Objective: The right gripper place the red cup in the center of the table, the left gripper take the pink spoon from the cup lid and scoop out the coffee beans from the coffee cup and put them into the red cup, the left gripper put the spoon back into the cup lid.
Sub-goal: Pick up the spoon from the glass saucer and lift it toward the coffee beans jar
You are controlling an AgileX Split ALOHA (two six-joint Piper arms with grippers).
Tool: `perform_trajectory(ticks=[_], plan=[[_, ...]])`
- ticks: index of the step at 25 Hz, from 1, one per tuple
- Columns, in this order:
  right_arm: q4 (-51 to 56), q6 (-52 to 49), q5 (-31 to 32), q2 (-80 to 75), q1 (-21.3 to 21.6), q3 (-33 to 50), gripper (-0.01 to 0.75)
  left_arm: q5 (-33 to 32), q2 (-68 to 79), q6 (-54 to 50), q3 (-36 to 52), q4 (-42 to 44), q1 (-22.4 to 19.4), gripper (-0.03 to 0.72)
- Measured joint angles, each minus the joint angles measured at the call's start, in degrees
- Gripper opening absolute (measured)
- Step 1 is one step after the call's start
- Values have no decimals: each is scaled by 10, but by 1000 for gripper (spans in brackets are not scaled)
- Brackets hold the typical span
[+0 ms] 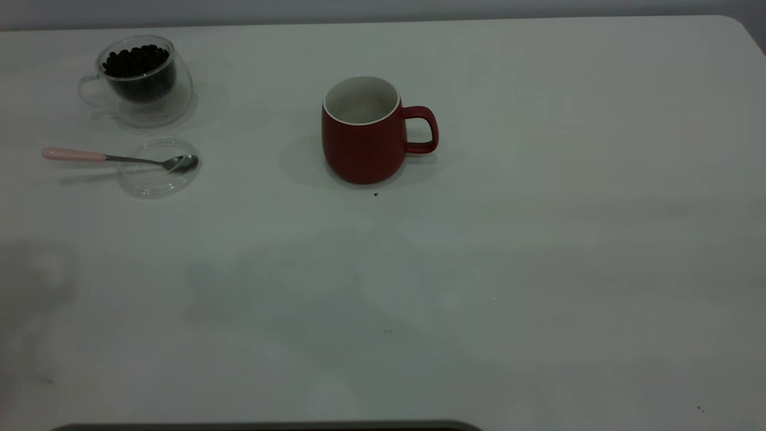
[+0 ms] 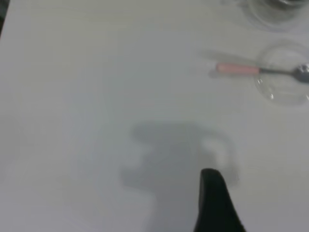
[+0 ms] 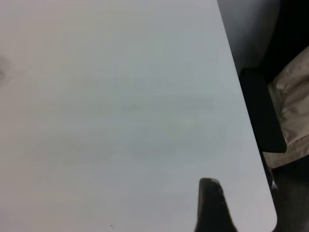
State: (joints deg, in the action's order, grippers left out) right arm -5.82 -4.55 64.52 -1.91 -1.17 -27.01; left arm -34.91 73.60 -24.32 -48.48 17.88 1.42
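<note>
The red cup [image 1: 362,130] stands mid-surface, the spoon [image 1: 119,158] lies across the lid [image 1: 157,179] near the bean cup [image 1: 140,78], and neither claw's state can I tell; the thin spoon handle may slip, dragging the light lid.

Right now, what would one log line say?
red cup: upright, mid-table | pink spoon: on cup lid | coffee cup: holds beans | grippers: away
</note>
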Motion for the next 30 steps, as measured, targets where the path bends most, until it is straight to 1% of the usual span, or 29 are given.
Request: perform_trajectory(ticks=[2, 5, 10, 14, 19, 22, 24, 26, 28, 30], plan=[[0, 0, 0, 0, 0, 0, 508, 11, 71, 6, -41, -20, -25, 517], [0, 0, 0, 0, 0, 0, 508, 13, 176, 42, -108, -43, -63, 517], [0, 0, 0, 0, 0, 0, 508, -2, 338, 121, -199, -119, -125, 517], [0, 0, 0, 0, 0, 0, 508, -35, 437, 255, -268, -222, -174, 517], [0, 0, 0, 0, 0, 0, 508, -83, 520, 482, -337, -426, -229, 517], [0, 0, 0, 0, 0, 0, 508, -118, 563, 606, -372, -537, -251, 517], [0, 0, 0, 0, 0, 0, 508, -127, 589, 651, -389, -582, -260, 517], [0, 0, 0, 0, 0, 0, 508, -114, 602, 683, -394, -592, -265, 517], [0, 0, 0, 0, 0, 0, 508, -86, 607, 716, -394, -595, -268, 517], [0, 0, 0, 0, 0, 0, 508, -70, 607, 728, -394, -597, -268, 517]])
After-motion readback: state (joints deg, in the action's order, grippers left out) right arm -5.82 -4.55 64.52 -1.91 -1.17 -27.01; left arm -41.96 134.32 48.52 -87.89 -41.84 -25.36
